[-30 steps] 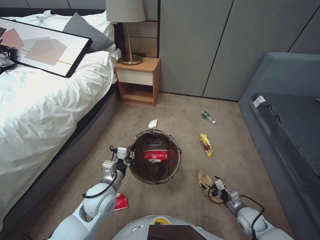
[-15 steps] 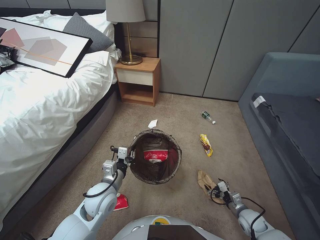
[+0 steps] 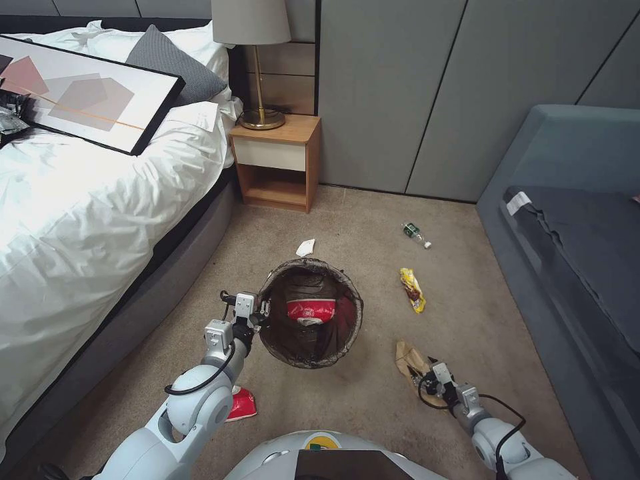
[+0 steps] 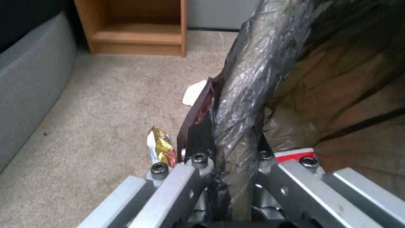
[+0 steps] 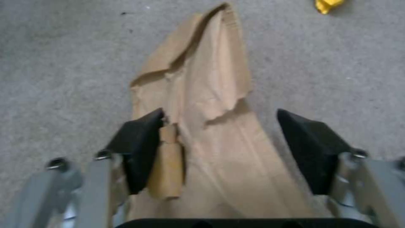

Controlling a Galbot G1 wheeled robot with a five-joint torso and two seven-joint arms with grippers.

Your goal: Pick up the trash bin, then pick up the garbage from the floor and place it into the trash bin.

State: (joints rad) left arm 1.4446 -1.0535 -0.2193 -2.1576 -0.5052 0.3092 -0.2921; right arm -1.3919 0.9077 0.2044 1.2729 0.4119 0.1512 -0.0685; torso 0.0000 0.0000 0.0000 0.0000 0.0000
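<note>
Meanwhile left tool (image 4: pixel 227 158) pinches trash bin (image 3: pixel 311 313) rim; right tool (image 5: pixel 219 148) spread around paper bag (image 5: pixel 202 104).

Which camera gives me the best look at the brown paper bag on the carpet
The right wrist view: the brown paper bag lies flat and close up between the open right gripper fingers. The head view shows it small, partly covered by that gripper. The left wrist view looks at the trash bin rim.

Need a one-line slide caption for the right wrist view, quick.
Right gripper open, its black fingertips straddling the crumpled brown paper bag on the beige carpet floor.
</note>
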